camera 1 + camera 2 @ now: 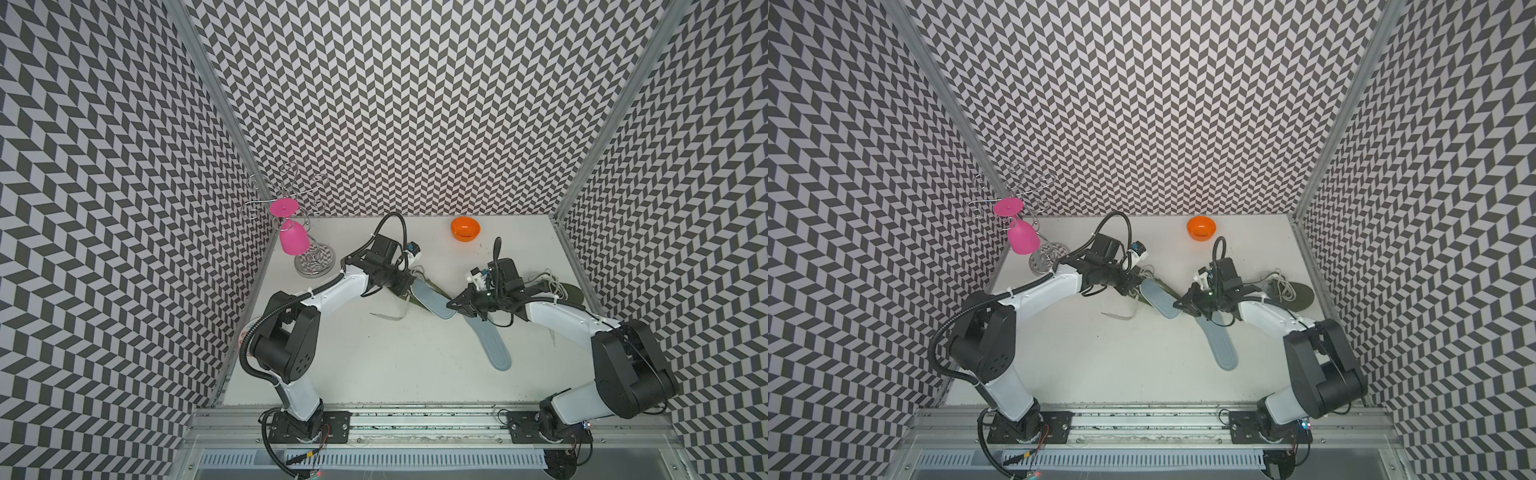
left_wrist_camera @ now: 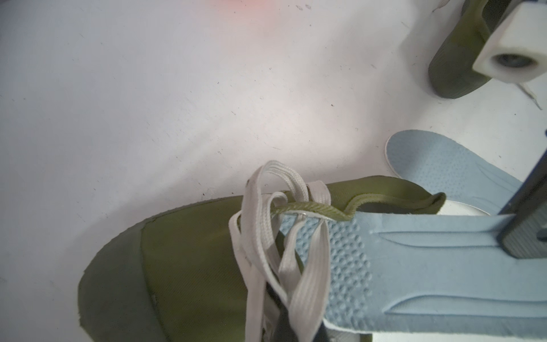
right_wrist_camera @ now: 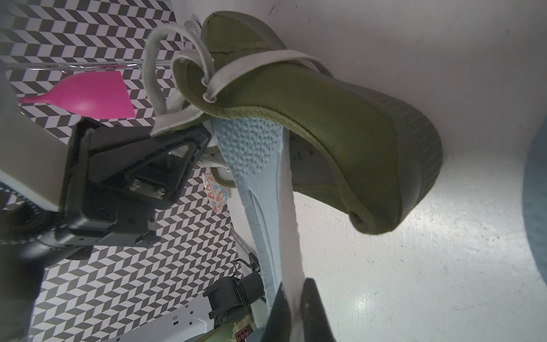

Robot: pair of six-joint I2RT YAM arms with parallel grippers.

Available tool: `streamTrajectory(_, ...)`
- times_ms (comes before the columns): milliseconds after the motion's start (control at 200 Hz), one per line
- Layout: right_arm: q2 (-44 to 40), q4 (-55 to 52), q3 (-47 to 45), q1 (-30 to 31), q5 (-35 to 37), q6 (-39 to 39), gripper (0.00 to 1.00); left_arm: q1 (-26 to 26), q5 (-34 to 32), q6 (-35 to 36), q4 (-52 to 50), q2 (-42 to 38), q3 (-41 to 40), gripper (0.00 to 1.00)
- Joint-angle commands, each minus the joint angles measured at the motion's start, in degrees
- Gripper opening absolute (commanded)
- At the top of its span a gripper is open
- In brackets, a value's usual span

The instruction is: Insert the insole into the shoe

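An olive green shoe [image 2: 183, 251] with white laces [image 2: 260, 231] is held up over mid table. My left gripper [image 1: 404, 288] is shut on the laces at the shoe's opening. A light blue insole [image 1: 432, 298] has its toe end tucked under the laces inside the shoe [image 3: 340, 124]. Its heel end sticks out toward my right gripper [image 1: 451, 304]. In the right wrist view the right gripper [image 3: 293, 314] is shut on that end of the insole [image 3: 260, 165]. In the left wrist view the left gripper's fingertips are mostly hidden by the laces.
A second blue insole [image 1: 492, 345] lies flat just beneath the right gripper. A second green shoe [image 1: 571, 291] sits at the right wall. An orange bowl [image 1: 465, 228] is at the back. A pink glass [image 1: 291, 239] hangs on a wire rack [image 1: 314, 262] back left.
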Motion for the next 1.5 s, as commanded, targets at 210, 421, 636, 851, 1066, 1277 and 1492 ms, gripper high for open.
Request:
streamTrajectory(210,2.2,-15.3,11.5,3.8,19.7,-19.4,0.01,-0.5,3.7,2.4,-0.4,-0.6,1.8,0.01)
streamTrajectory(421,4.4,-19.1,13.6,4.3,26.2,-23.2,0.01,-0.7,4.8,2.7,0.8,-1.3,1.9,0.01)
streamTrajectory(636,3.9,-17.6,17.0,4.4,27.4,-23.2,0.01,-1.8,7.3,5.5,-1.1,-1.4,1.8,0.01)
streamTrajectory(851,8.9,-20.0,23.8,8.1,29.6,-27.1,0.01,-2.5,7.1,6.4,-1.5,-0.5,3.6,0.01)
streamTrajectory(1066,10.6,-18.9,25.6,9.9,32.6,-31.3,0.02,-2.2,8.4,6.8,0.2,-1.5,2.7,0.01)
streamTrajectory(1277,10.4,-15.0,26.3,10.7,31.8,-33.3,0.02,-1.6,10.4,8.0,-0.9,-1.2,3.1,0.01)
streamTrajectory(1492,10.7,-12.5,26.9,10.9,29.5,-37.3,0.01,1.3,16.0,7.6,0.7,-2.1,2.3,0.01)
